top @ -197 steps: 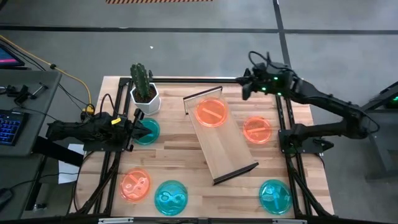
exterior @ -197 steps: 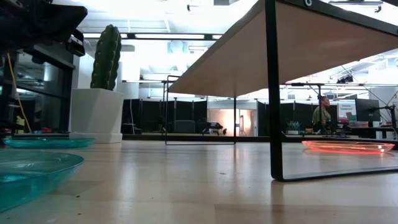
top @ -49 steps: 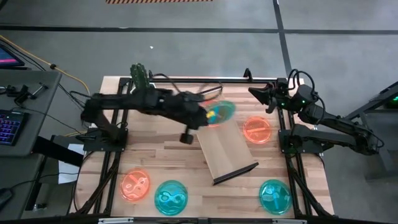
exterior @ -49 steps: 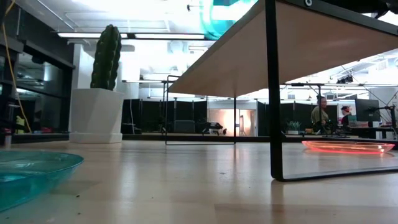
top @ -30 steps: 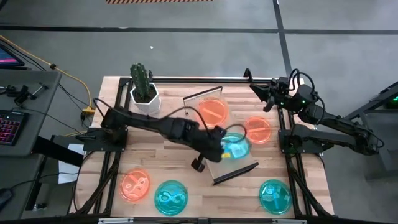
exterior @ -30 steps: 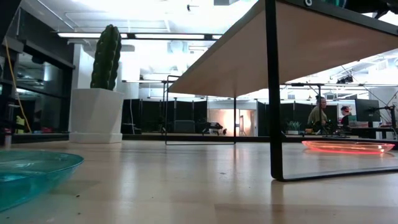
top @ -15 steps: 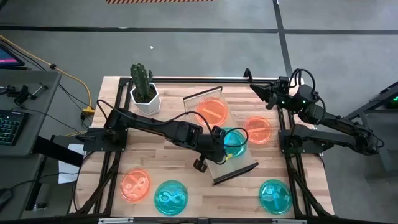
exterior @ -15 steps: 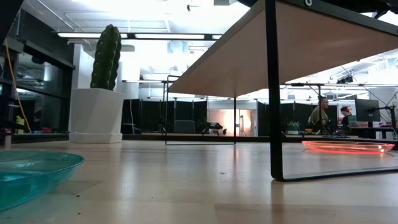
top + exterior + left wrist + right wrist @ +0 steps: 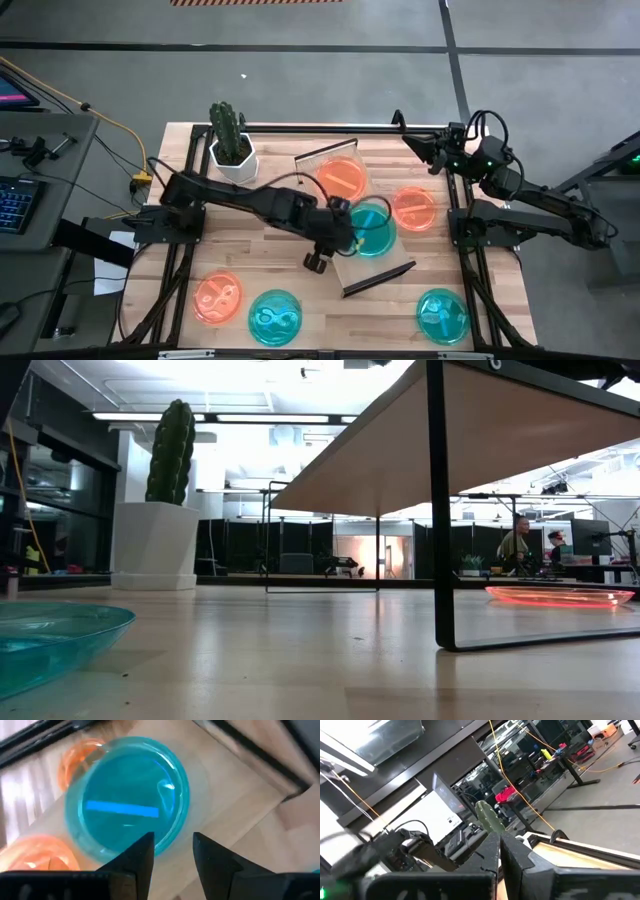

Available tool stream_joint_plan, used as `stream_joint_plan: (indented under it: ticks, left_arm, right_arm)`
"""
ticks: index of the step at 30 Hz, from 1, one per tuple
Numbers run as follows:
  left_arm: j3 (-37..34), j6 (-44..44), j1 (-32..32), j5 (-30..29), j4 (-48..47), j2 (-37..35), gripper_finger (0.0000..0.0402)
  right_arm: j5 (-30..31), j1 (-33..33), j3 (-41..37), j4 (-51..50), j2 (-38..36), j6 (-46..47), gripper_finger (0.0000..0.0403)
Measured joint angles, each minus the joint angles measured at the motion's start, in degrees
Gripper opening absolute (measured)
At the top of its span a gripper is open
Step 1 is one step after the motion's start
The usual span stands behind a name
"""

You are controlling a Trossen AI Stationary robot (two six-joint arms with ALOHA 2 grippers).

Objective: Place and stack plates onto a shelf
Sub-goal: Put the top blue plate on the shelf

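Note:
The shelf is a long light-wood board lying slantwise in the middle of the table. An orange plate rests flat on its far end. Beside it a teal plate lies flat on the board's middle. My left gripper is open at the left rim of this teal plate, one finger on either side of the rim. My right gripper is shut and holds nothing, up at the far right over the table's back rail.
On the table top lie an orange plate right of the shelf, an orange plate and a teal one near left, and a teal one near right. A potted cactus stands far left. A person sits in the room behind.
My left gripper has moved right from the table's far left to the shelf's middle. The teal plate, tilted at the gripper a second ago, now lies flat on the shelf next to the orange one.

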Motion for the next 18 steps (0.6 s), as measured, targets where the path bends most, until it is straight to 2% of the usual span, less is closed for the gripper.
stream_joint_plan:
  ticks: [4, 8, 12, 15, 18]
  left_arm:
    - [-0.6, -8.9, 3.6, 3.5, -0.7, -5.1, 0.012]
    - [-6.5, -13.7, 6.5, 4.5, 6.4, -12.9, 0.0095]
    - [-17.7, -17.6, 7.8, 3.5, 21.0, -22.2, 0.0052]
    - [-28.2, -21.3, 7.8, -0.2, 33.9, -29.2, 0.0012]
    - [-38.0, -26.2, 7.5, -3.8, 44.1, -35.2, 0.0006]
  right_arm:
    - [-3.5, 0.0, 0.0, -4.0, 0.0, -1.5, 0.0]
    - [-8.2, 0.0, 0.0, -13.4, 0.0, -1.5, 0.0]
    - [-16.5, 0.0, 0.0, -26.9, 0.0, -2.6, 0.0]
    - [-23.1, 0.0, 0.0, -36.5, -0.1, -5.3, 0.0]
    - [-26.6, 0.9, 0.0, -43.7, -0.8, -6.0, 0.0]
